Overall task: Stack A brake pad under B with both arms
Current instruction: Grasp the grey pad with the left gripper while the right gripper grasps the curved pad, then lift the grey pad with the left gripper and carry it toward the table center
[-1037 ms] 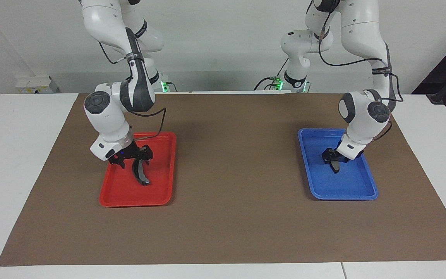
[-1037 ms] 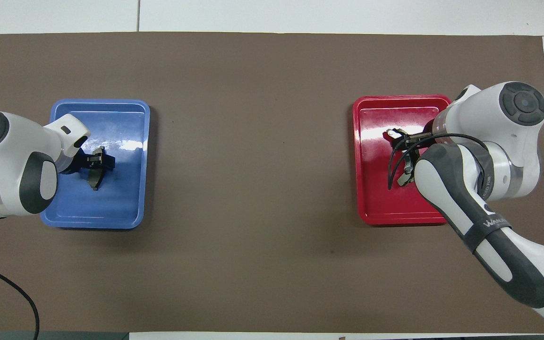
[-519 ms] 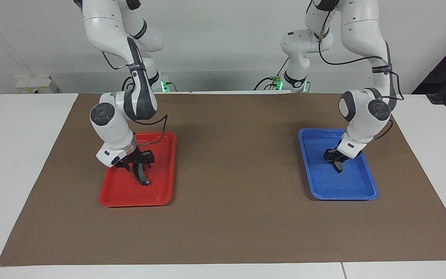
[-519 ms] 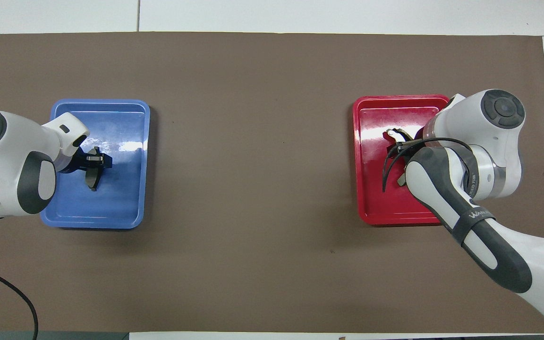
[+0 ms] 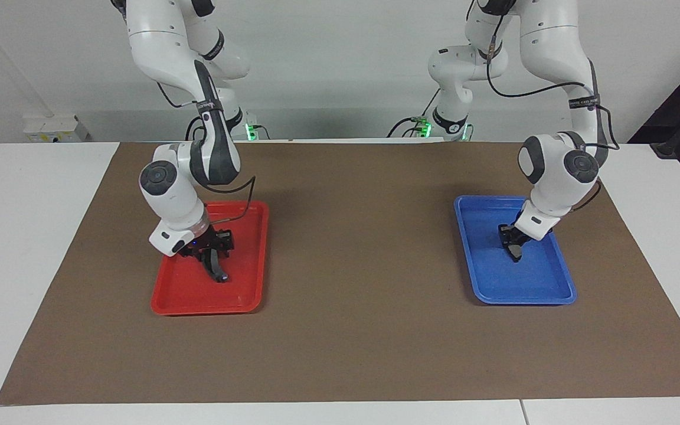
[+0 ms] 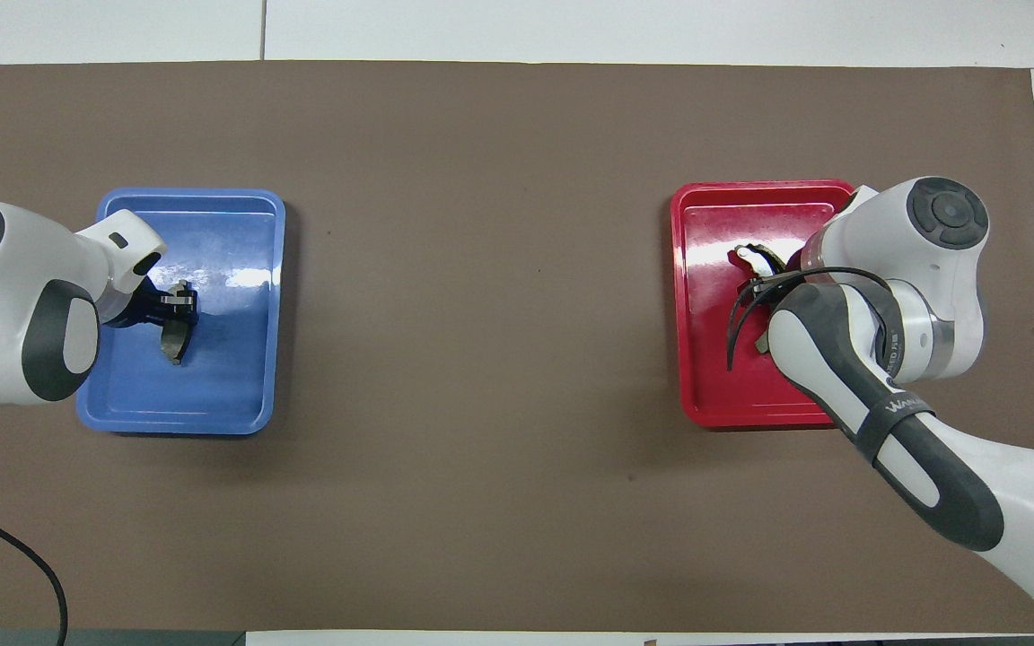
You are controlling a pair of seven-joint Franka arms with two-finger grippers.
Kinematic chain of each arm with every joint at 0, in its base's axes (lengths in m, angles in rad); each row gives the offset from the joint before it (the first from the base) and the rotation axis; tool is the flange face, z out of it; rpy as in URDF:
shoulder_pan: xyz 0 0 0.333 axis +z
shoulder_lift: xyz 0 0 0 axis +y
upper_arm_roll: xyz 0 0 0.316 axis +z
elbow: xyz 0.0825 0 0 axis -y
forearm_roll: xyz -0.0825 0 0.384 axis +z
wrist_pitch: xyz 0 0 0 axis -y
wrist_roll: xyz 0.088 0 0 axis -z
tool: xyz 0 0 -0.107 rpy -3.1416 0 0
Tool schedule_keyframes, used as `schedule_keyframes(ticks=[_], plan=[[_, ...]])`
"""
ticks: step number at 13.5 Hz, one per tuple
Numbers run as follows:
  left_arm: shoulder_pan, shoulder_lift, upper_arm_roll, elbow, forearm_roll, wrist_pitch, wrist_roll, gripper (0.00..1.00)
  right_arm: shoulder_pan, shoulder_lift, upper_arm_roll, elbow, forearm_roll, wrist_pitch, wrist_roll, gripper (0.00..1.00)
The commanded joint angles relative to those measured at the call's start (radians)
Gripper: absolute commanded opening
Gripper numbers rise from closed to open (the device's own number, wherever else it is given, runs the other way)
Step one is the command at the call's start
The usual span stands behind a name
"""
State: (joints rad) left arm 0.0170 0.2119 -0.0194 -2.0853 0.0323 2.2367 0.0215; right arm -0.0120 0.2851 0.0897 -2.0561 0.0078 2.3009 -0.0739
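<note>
B (image 5: pixel 218 270), the long dark crescent, lies in the red tray (image 5: pixel 198 307) toward the right arm's end. My right gripper (image 5: pixel 211 251) is down at B's middle. In the overhead view only B's two tips show in the red tray (image 6: pixel 705 359); the right arm hides the rest. The A brake pad (image 5: pixel 515 252), short and dark grey, lies in the blue tray (image 5: pixel 523 290). My left gripper (image 5: pixel 510 238) is low on it, fingers drawn in on the pad's near end. The overhead view shows that pad (image 6: pixel 176 339), the left gripper (image 6: pixel 181 301) and the blue tray (image 6: pixel 230 386).
Both trays sit on a brown mat (image 5: pixel 363 248) that covers most of the white table. The mat between the trays is bare. A black cable (image 6: pixel 23 556) lies at the near corner toward the left arm's end.
The right gripper has come down lower into its tray onto the long piece. The left gripper's fingers have narrowed around the short pad. Neither piece has moved.
</note>
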Motion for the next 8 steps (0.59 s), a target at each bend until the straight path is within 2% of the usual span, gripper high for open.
schedule_keyframes(ticks=[1, 5, 8], plan=[[-0.008, -0.026, 0.000, 0.068, 0.000, -0.103, 0.011, 0.01, -0.016, -0.007, 0.007, -0.015, 0.004, 0.012, -0.035, 0.68], [-0.040, -0.028, -0.031, 0.236, -0.109, -0.221, -0.038, 0.01, -0.022, -0.009, 0.007, -0.015, 0.003, -0.010, -0.067, 0.62], [-0.135, -0.011, -0.117, 0.309, -0.103, -0.200, -0.324, 0.01, -0.022, -0.012, 0.007, -0.012, 0.003, -0.034, -0.073, 0.55]])
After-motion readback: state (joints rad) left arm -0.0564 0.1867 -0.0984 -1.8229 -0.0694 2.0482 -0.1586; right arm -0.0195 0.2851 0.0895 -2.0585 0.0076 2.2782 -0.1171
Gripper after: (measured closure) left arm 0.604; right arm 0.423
